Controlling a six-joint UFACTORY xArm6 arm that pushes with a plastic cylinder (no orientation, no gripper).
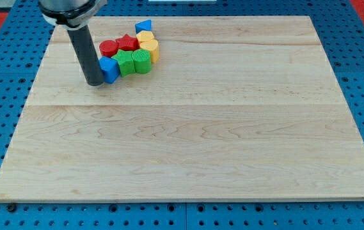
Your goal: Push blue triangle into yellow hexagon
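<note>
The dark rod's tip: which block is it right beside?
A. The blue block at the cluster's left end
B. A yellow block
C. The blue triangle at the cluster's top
A: my tip stands against the blue block at the cluster's left end.

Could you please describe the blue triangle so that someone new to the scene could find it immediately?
Start at the wooden board and find the cluster of coloured blocks near its top-left. The blue triangle sits at the cluster's very top, just above the yellow hexagon. The other blue block lies at the cluster's bottom-left, beside my tip.
</note>
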